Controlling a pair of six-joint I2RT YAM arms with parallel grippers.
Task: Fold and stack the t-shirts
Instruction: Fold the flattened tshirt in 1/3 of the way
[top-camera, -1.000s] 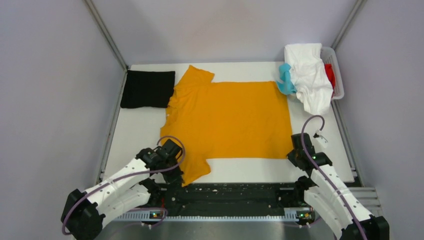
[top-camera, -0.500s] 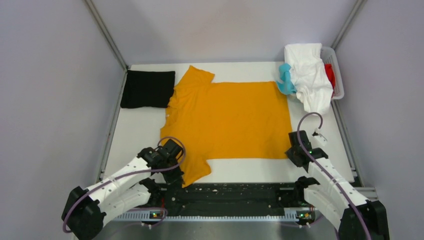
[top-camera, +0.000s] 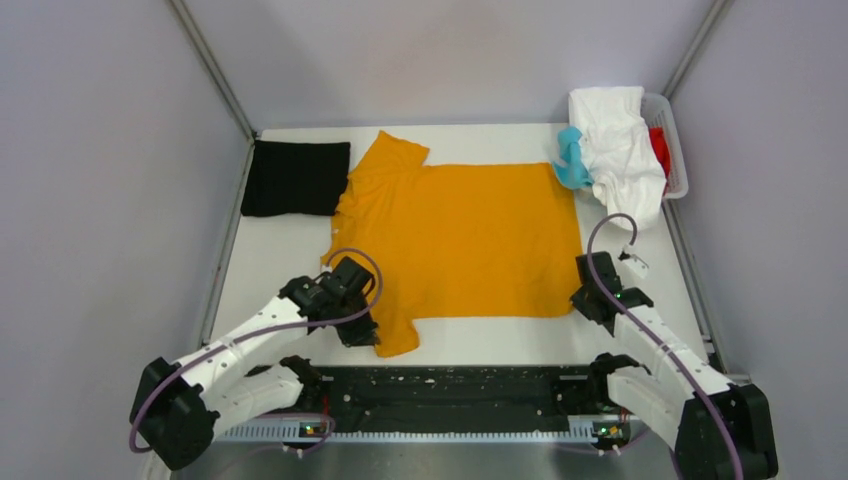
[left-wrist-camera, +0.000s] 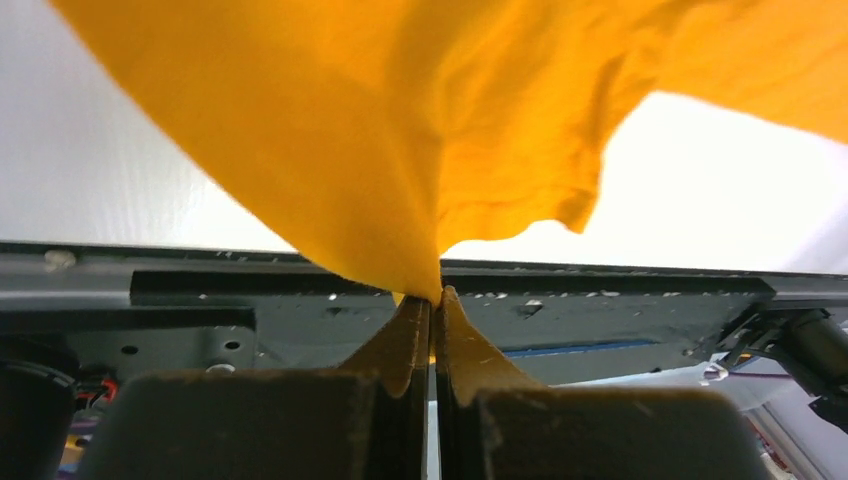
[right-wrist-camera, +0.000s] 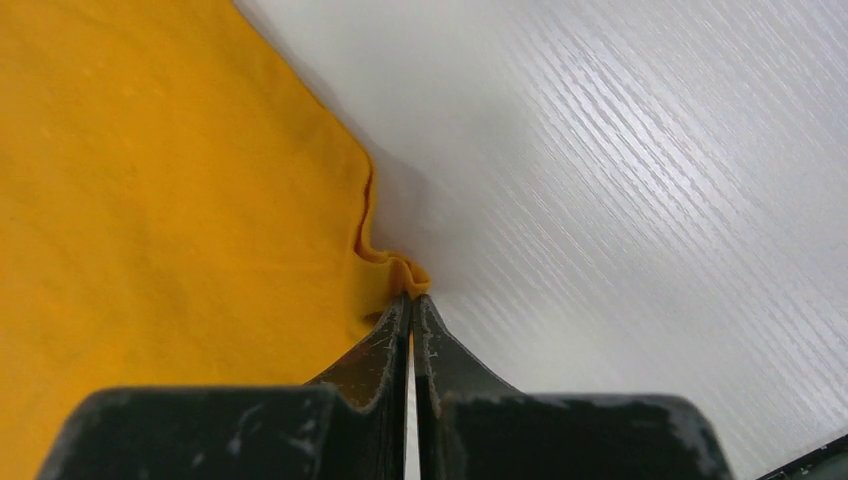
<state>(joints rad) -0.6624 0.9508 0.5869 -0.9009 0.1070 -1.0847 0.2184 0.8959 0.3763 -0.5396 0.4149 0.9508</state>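
A mustard-orange t-shirt (top-camera: 455, 235) lies spread flat in the middle of the white table (top-camera: 270, 270), collar to the left. My left gripper (top-camera: 362, 330) is shut on its near sleeve, and in the left wrist view the cloth (left-wrist-camera: 400, 130) hangs up from the pinched tips (left-wrist-camera: 437, 296). My right gripper (top-camera: 583, 300) is shut on the shirt's near right hem corner. A small bunch of orange cloth (right-wrist-camera: 395, 272) sits between that gripper's tips (right-wrist-camera: 412, 294). A folded black t-shirt (top-camera: 296, 177) lies at the far left.
A white basket (top-camera: 683, 150) at the far right corner holds a white shirt (top-camera: 620, 150), a teal one (top-camera: 571, 160) and a red one (top-camera: 660, 150), spilling over its rim. A black rail (top-camera: 460, 385) runs along the near edge. Grey walls close in both sides.
My left gripper has carried the near sleeve away from the table's near edge, toward the shirt body. My right gripper moved in to the hem corner and shut on it.
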